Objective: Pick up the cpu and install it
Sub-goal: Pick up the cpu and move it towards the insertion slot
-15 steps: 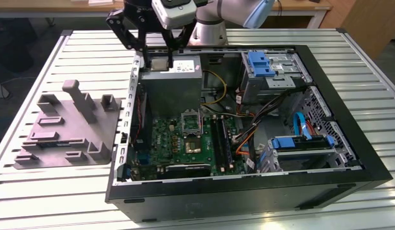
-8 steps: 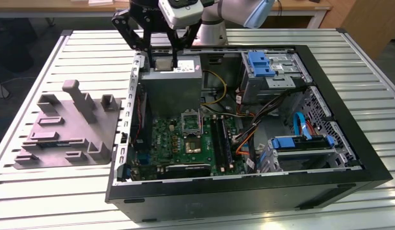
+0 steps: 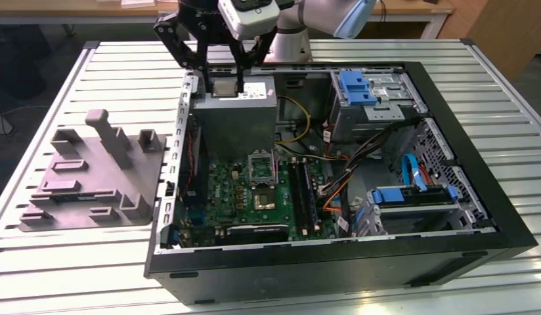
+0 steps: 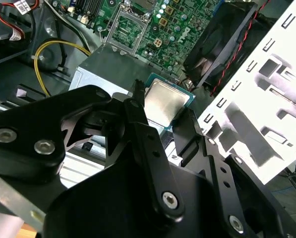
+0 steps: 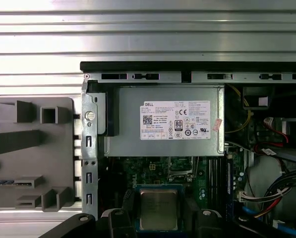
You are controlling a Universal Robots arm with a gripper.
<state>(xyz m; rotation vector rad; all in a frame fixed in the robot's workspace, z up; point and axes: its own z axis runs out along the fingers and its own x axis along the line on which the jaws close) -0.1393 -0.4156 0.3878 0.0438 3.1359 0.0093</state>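
Note:
My gripper (image 3: 223,86) hangs over the back of the open computer case (image 3: 480,252), above the grey power supply (image 3: 231,115), and is shut on the cpu (image 3: 224,89). In both wrist views the cpu (image 4: 165,103) (image 5: 158,208) is a small square chip with a pale silver top, held by its edges between the black fingers (image 4: 138,124). The cpu socket (image 3: 263,197) lies on the green motherboard, nearer the front of the case, with its metal frame (image 3: 260,163) lifted. The socket (image 4: 130,29) (image 5: 180,167) shows in both wrist views, apart from the chip.
A grey moulded tray (image 3: 86,184) (image 5: 29,148) lies on the slatted table at the exterior view's left of the case. Inside the case are blue drive brackets (image 3: 356,86), yellow and orange cables (image 3: 297,118), and a black fan (image 4: 222,49) near the gripper.

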